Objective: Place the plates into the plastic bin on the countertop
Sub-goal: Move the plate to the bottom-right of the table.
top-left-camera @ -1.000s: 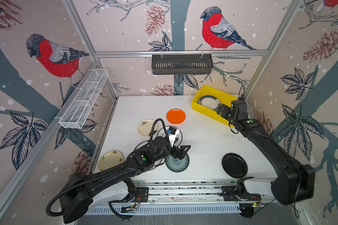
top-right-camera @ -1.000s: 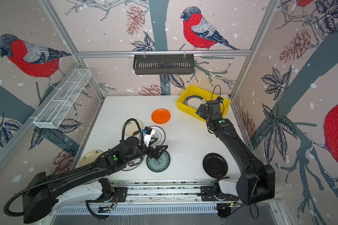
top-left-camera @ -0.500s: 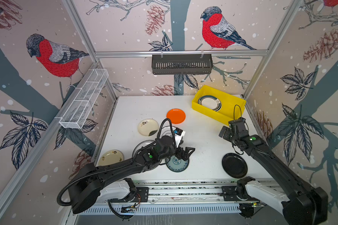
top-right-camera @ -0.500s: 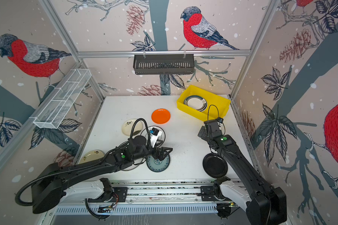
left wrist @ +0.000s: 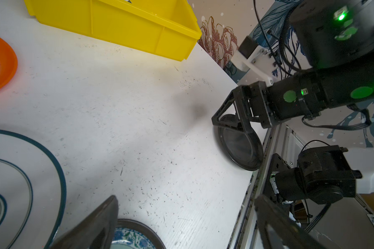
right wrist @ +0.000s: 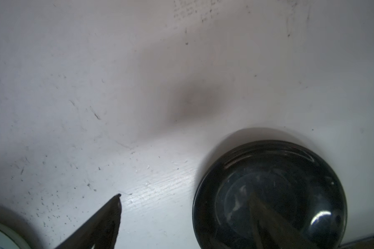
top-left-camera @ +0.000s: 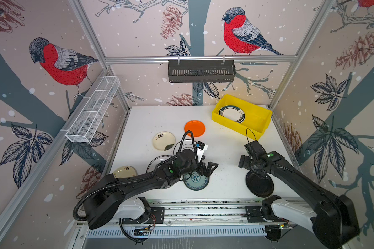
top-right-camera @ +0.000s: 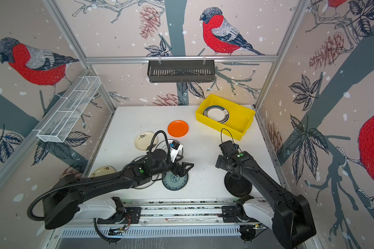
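Note:
The yellow plastic bin (top-left-camera: pixel 235 126) stands at the back right of the countertop (top-left-camera: pixel 225 151), with a white dark-rimmed plate (top-left-camera: pixel 231 113) inside. A black plate (top-left-camera: pixel 260 185) lies at the front right. My right gripper (right wrist: pixel 186 215) is open and low over its far rim, one finger over the plate and one over the bare table beside it. My left gripper (top-left-camera: pixel 207 169) is open well above the table near a teal-patterned plate (top-left-camera: pixel 196 182). An orange plate (top-left-camera: pixel 194 128), two cream plates (top-left-camera: pixel 163 140) (top-left-camera: pixel 125 171) and two white dark-rimmed plates (top-left-camera: pixel 158 160) also lie on the countertop.
A black slatted basket (top-left-camera: pixel 201 71) hangs on the back rail and a white wire-mesh basket (top-left-camera: pixel 93 112) on the left rail. The black plate lies close to the front edge and its aluminium rail (left wrist: pixel 257 179). The two arms' wrists are several hands' widths apart.
My right arm has swung from the yellow bin back to the front and come down over the black plate. My left gripper has shifted slightly right near the teal-patterned plate.

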`<state>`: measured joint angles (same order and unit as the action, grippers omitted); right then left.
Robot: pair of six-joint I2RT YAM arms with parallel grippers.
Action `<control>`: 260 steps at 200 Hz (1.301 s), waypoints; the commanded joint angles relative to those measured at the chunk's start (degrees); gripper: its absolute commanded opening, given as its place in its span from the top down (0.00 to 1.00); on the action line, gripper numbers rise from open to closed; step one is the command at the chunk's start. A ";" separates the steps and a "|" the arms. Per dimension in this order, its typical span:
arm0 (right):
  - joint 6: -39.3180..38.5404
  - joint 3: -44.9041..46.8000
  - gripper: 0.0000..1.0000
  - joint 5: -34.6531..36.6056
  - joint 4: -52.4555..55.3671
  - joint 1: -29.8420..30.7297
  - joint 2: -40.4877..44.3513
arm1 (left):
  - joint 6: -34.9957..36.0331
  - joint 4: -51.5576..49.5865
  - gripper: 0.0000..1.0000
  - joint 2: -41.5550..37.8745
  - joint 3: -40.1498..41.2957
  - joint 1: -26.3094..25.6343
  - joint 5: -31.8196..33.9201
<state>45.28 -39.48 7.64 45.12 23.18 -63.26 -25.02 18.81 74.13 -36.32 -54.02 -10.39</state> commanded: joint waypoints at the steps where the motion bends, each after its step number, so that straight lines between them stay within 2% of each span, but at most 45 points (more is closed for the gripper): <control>1: 1.44 1.22 0.13 -0.28 2.85 0.15 -0.57 | 0.93 1.14 0.02 0.82 -0.62 -0.03 0.72; 43: 0.76 2.59 0.20 -2.08 2.65 0.03 -4.37 | 1.21 0.35 0.02 2.58 -0.70 0.05 0.11; 112: 3.81 5.73 0.23 -5.71 -2.64 0.38 -4.83 | 1.20 1.14 0.02 4.04 -1.04 0.27 0.99; 151: 5.34 8.92 0.25 -12.28 -9.80 0.40 -6.07 | 1.14 0.05 0.02 5.24 -1.57 0.41 0.70; 220: 8.54 11.96 0.29 -18.63 -17.88 0.20 -2.18 | 0.58 -0.09 0.02 4.60 -1.30 0.49 2.39; 260: 7.86 11.89 0.31 -18.55 -19.15 -0.67 -1.90 | 0.41 -0.29 0.02 5.40 -2.09 0.49 2.03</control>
<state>52.42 -28.05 -7.46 26.59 22.87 -64.99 -24.18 18.33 79.22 -37.67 -53.52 -8.78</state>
